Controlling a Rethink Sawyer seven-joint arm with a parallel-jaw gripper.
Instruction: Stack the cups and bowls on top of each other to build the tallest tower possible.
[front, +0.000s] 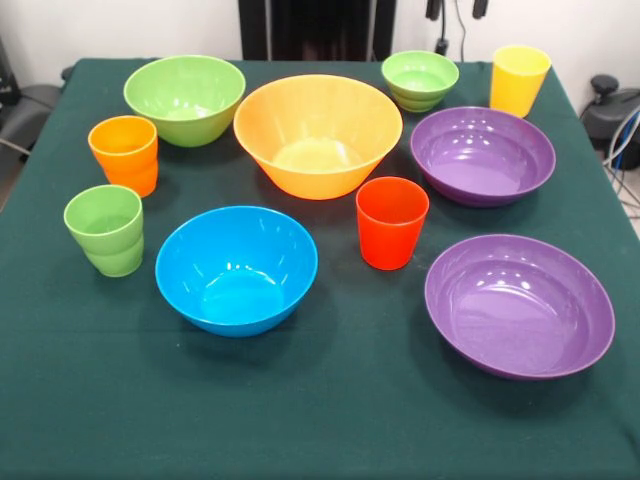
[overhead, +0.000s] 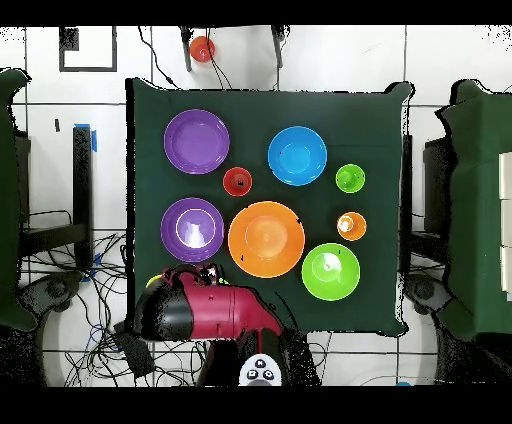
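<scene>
Though no writing shows on them, cups (front: 392, 222) and bowls (front: 318, 133) all apart, unstacked; gripper (front: 457, 9) open

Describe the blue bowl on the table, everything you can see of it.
The blue bowl is a medium-sized, round, glossy bowl that looks like plastic, bright blue inside and out, with light reflections on its inner wall. It sits upright and empty on the dark green tablecloth, nothing nested in it. It touches nothing else: the light green cup stands apart on one side, the red cup on the other, and the large orange-yellow bowl lies beyond it, towards the robot.
</scene>
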